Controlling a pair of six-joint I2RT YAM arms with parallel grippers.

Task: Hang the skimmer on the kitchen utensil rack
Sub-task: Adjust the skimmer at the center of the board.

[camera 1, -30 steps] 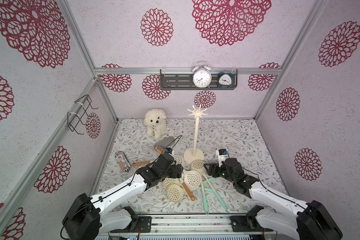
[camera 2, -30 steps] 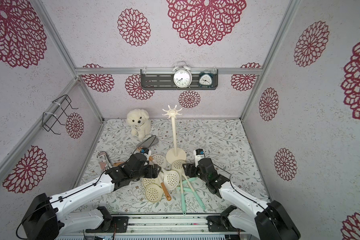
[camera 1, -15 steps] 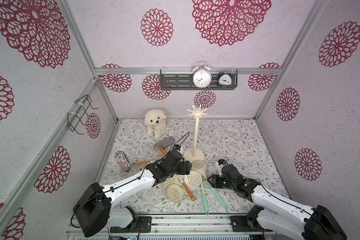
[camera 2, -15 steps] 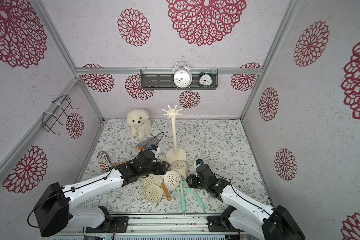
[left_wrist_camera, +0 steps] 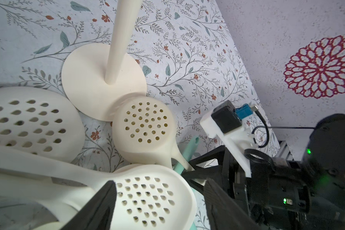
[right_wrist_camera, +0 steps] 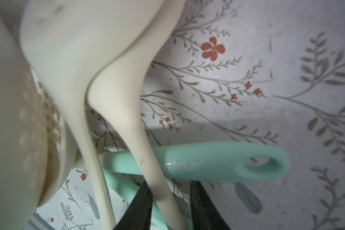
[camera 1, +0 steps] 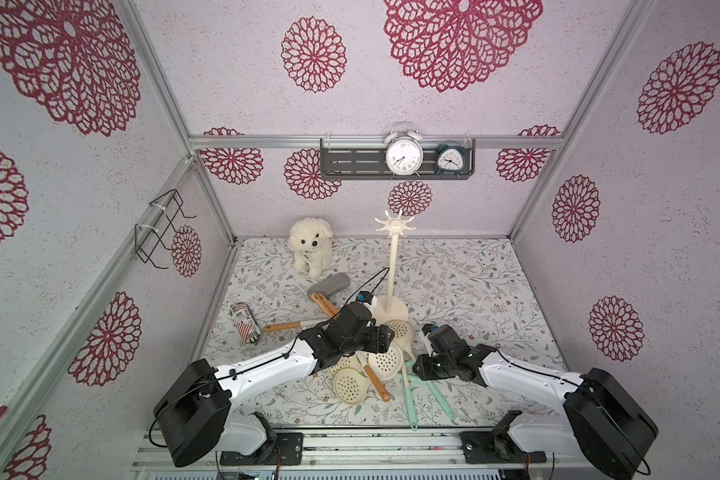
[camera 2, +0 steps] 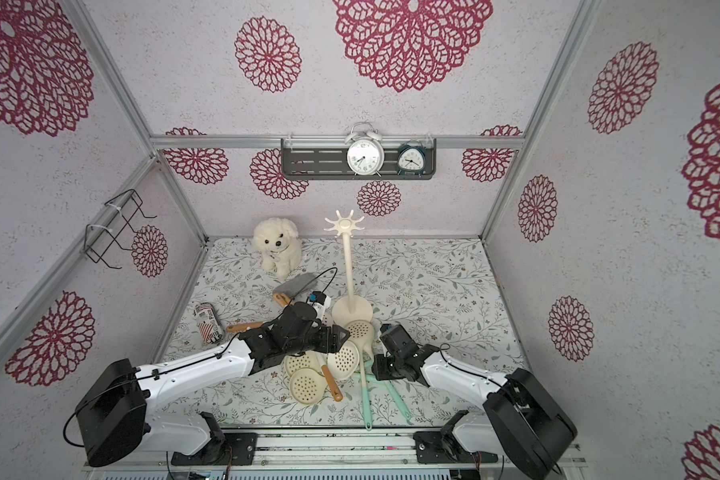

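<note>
The left gripper (left_wrist_camera: 159,184) has slid across the pile toward the stand. It hangs wide open over a teardrop-holed skimmer (left_wrist_camera: 143,209) and holds nothing. Just beyond it the skimmer (camera 1: 400,330) lies on the mat, its round-holed head against the base edge of the kitchen utensil rack (camera 1: 393,266), whose hooks are bare. The right gripper (right_wrist_camera: 170,191) has dropped low and drawn its jaws in around this skimmer's cream handle. From so close a view it is hard to tell whether the pads pinch it yet. The pick-up looks begun, but the lift to the hooks has not.
</note>
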